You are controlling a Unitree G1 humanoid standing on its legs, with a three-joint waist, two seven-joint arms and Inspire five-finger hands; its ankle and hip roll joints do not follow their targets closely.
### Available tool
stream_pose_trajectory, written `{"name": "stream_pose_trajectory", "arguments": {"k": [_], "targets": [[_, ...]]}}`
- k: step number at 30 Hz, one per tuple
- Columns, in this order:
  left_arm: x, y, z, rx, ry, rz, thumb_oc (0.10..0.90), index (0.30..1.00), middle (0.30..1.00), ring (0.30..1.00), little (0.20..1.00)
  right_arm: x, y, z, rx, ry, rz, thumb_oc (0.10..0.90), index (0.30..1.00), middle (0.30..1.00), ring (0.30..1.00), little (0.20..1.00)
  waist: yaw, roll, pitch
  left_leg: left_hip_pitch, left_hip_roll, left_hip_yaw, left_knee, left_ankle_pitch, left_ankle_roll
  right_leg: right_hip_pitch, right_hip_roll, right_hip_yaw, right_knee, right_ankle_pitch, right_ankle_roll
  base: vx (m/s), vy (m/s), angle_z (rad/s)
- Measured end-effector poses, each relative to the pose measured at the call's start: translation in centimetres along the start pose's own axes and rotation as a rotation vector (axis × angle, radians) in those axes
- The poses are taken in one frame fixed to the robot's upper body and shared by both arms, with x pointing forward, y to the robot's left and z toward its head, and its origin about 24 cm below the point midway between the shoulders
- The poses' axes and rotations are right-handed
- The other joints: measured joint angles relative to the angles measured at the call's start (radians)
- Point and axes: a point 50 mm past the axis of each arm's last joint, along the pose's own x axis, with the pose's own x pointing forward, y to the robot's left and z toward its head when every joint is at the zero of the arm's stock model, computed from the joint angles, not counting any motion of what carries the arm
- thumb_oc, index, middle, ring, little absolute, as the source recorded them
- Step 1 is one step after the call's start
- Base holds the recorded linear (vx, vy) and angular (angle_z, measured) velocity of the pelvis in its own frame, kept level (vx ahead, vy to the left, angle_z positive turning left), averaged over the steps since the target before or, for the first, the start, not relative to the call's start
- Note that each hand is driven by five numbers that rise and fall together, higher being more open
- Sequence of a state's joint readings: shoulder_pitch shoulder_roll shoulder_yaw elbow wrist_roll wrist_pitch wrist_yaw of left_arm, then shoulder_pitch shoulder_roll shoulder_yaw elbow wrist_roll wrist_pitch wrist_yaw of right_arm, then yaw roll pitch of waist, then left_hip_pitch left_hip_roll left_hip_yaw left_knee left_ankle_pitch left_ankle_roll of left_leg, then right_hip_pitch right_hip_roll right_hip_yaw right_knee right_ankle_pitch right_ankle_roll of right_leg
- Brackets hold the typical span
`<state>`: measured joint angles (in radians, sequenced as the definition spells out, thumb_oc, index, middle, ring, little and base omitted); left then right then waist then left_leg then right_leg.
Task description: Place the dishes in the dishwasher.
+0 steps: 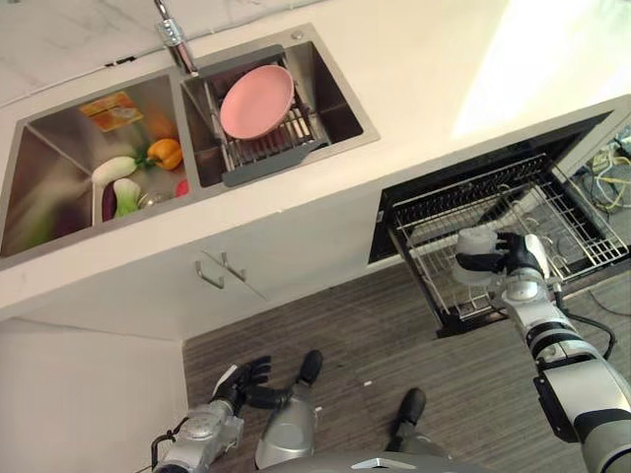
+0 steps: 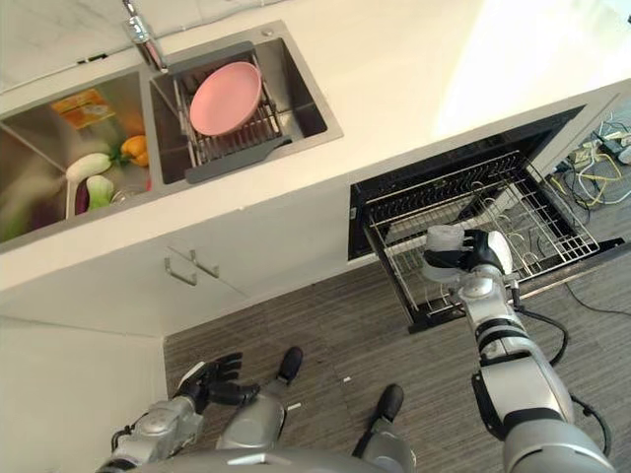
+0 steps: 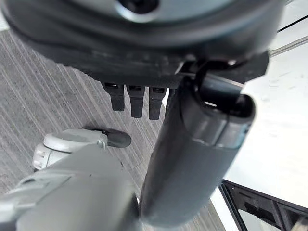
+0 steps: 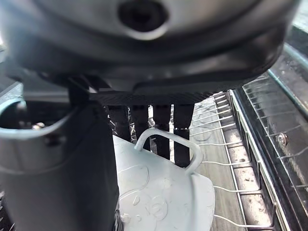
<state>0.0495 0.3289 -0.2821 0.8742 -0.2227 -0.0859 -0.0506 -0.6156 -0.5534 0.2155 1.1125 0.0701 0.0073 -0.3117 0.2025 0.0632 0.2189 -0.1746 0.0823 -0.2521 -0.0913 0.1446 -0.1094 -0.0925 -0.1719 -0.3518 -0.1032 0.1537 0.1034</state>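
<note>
Pale table (image 1: pixel 414 69) runs across the kitchen, with a double steel sink (image 1: pixel 59 148) set into it and grey wood-look floor (image 1: pixel 375 335) below. One sink basin holds a drying rack (image 1: pixel 266 148) with a pink plate (image 1: pixel 256 101) lying in it; the other basin holds vegetables (image 1: pixel 138 172). Below the table edge, the dishwasher rack (image 1: pixel 552 212) stands pulled out. The right hand (image 1: pixel 508 258) hangs over this rack, its fingers (image 4: pixel 163 125) curled round a white cup (image 1: pixel 476 246); in the right wrist view the cup's handle (image 4: pixel 166 142) sits just under the fingertips, with rack wires beyond them. The left hand (image 1: pixel 242 382) is low over the floor, well away from the dishes, its fingers (image 3: pixel 130 98) relaxed and holding nothing.
</note>
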Motion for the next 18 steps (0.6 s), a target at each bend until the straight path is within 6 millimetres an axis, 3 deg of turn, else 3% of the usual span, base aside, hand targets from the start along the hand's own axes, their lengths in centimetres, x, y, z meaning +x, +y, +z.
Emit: {"name": "stream_pose_trajectory", "arguments": {"k": [1,2,5,12,18], "targets": [[0.0,0.2,-0.3,-0.005,0.013,0.017,0.800,0.900,0.900,0.900,0.900,0.0,0.0,-0.1,-0.008,0.001,0.000,0.400,0.300,0.300,0.300,0.300,-0.004,-0.001,0.002,0.002,0.000,0.003,0.000,-0.002,0.000,0.000,0.000,0.003,0.002,-0.001,0.000,0.03,0.002,-0.11],[-0.1,0.5,-0.8,-0.013,0.036,0.038,0.800,0.900,0.900,0.900,0.900,0.0,0.0,-0.4,-0.030,0.016,0.000,0.800,0.900,0.900,0.900,0.900,-0.007,-0.001,0.002,0.007,0.000,0.011,0.000,-0.006,0.002,0.001,0.001,0.009,0.003,-0.001,0.000,0.03,-0.004,-0.15],[-0.3,0.7,-2.1,0.020,0.098,0.049,0.800,0.900,0.900,0.900,0.900,-0.1,0.1,-1.9,-0.054,0.085,0.014,0.800,0.900,0.900,0.900,0.900,-0.006,-0.001,0.003,0.025,0.000,0.026,0.000,-0.016,0.003,0.010,0.000,0.024,0.003,-0.004,0.001,0.03,-0.006,-0.15],[-0.5,0.6,-2.6,0.022,0.125,0.047,0.800,0.900,0.900,0.900,0.900,-0.1,0.9,-1.8,-0.005,0.123,0.069,0.800,0.900,0.900,0.900,0.900,-0.010,-0.007,0.003,0.048,0.002,0.031,0.000,-0.019,0.001,0.029,0.000,0.031,-0.001,-0.006,0.002,0.01,0.003,-0.02],[-0.6,1.0,-2.9,0.038,0.143,0.058,0.800,0.900,0.900,0.900,0.900,-0.5,2.2,-0.9,0.063,0.087,0.106,0.800,0.900,0.900,0.900,0.900,-0.032,-0.037,-0.009,0.059,-0.003,0.034,0.000,-0.020,0.004,0.039,-0.007,0.033,0.003,-0.005,0.003,0.03,0.073,0.00]]}}
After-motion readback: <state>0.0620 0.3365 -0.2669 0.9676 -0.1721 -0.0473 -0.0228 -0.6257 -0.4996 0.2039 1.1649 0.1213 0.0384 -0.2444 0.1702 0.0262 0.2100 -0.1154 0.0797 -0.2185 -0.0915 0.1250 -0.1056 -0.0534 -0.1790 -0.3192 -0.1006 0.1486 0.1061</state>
